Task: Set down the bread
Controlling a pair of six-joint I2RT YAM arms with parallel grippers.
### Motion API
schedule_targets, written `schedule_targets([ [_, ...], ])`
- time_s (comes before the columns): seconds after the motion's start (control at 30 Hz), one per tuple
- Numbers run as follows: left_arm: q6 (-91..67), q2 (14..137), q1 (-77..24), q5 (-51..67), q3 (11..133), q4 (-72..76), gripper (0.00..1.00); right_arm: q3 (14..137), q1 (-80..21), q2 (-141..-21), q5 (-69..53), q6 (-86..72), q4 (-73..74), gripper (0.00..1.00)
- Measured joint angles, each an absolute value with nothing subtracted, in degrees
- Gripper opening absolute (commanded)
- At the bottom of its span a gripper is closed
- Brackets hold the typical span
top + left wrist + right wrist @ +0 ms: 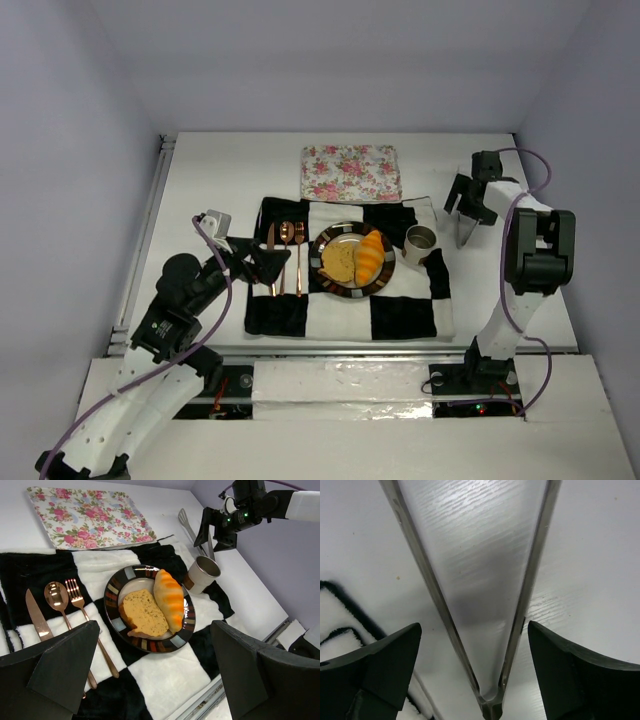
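Top external view: croissant [371, 255] and bun slice [341, 262] lay touching on striped-rim plate [330, 238], atop black-and-white checkered mat [400, 315]. Left gripper [255, 262] spread wide, empty, over copper cutlery [285, 255]. Right gripper [474, 627] spread wide; metal tongs [435, 595] between fingers, not clamped.

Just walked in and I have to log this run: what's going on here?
The bread is already placed: the croissant and the bun slice lie side by side on the striped plate, on the checkered mat. The right gripper stands open with metal tongs between its fingers, beside the mat. The left gripper is open and empty near the cutlery.
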State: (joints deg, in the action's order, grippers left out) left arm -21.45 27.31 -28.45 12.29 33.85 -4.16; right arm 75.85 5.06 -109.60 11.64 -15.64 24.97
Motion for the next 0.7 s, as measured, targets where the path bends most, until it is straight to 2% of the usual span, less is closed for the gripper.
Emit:
schedule_targets([
  [0.17, -21.5, 28.0, -28.4, 12.7, 33.8, -4.1, 0.94, 77.1, 5.3, -107.1, 9.9, -17.8, 25.3, 0.98],
  [0.27, -21.5, 28.3, -28.4, 13.1, 33.8, -4.1, 0.95, 76.3, 5.3, -98.7, 5.8, -22.8, 24.9, 0.95],
  [0.37, -21.5, 28.3, -28.4, 13.0, 33.8, -4.1, 0.97, 69.2, 5.2, -81.6, -1.1, -29.2, 19.6, 0.8],
  [0.5, -21.7, 28.8, -28.4, 13.0, 33.8, -4.0, 0.98, 57.9, 5.1, -57.6, -11.2, -35.8, 13.0, 0.13],
  [0.6, -22.0, 29.8, -28.4, 12.9, 33.9, -4.2, 0.98, 50.7, 5.1, -45.5, -18.6, -38.2, 11.4, 0.0],
  [0.7, -22.1, 30.8, -28.4, 12.6, 35.3, -5.0, 0.98, 43.4, 5.1, -37.5, -24.9, -39.4, 12.8, 0.0],
])
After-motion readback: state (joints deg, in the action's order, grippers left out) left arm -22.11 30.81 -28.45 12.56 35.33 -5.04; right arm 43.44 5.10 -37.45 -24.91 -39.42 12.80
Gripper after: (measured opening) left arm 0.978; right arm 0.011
